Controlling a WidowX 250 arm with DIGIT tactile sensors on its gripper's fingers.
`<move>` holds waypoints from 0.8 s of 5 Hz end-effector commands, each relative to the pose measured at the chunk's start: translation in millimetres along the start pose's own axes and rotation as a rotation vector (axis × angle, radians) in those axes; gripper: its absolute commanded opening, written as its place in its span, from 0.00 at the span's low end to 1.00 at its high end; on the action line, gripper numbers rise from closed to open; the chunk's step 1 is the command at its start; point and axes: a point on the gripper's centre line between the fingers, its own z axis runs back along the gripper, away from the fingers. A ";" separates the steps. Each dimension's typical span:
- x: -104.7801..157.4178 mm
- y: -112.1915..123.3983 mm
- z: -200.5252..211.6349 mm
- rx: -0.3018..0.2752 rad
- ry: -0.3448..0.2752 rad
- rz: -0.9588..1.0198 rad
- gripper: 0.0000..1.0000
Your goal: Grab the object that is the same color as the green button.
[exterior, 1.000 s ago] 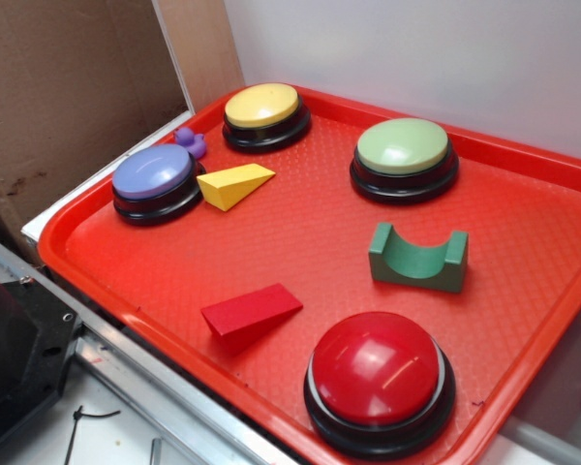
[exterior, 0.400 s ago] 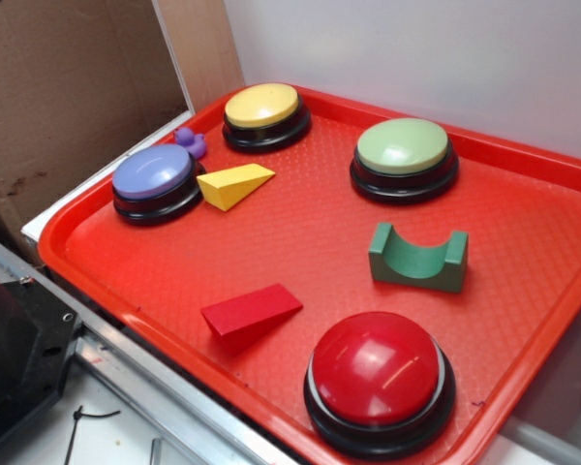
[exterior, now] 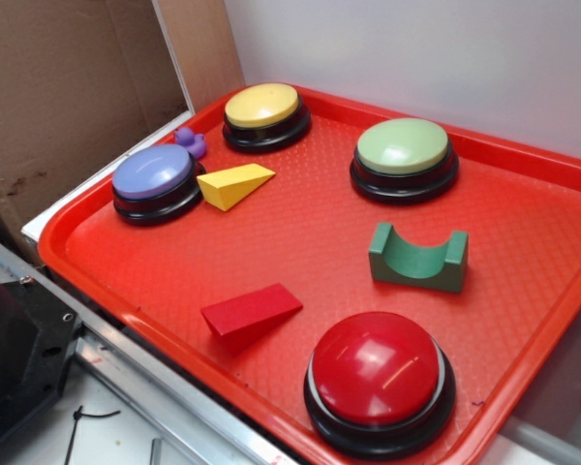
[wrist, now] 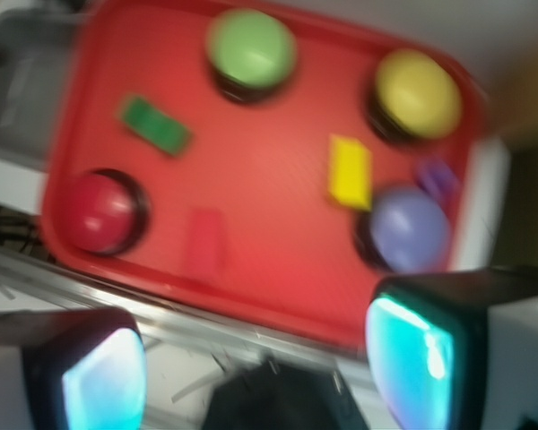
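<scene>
The object, a small dark-green block with a curved notch in its top, lies on the red tray in front of the green button. From the blurred wrist view, high above the tray's near edge, the object and green button show far off. My gripper is open, its two fingers wide apart with nothing between them. It does not show in the exterior view.
Also on the tray: a yellow button, a purple button, a red button, a yellow wedge, a red wedge and a small purple piece. Cardboard stands at the left, a metal rail along the front.
</scene>
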 end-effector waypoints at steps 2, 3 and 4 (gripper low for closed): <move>19.3 -66.4 -8.4 -0.024 0.027 -0.444 1.00; 19.3 -66.4 -8.4 -0.024 0.027 -0.444 1.00; 5.8 -85.9 -32.7 -0.063 0.113 -0.452 1.00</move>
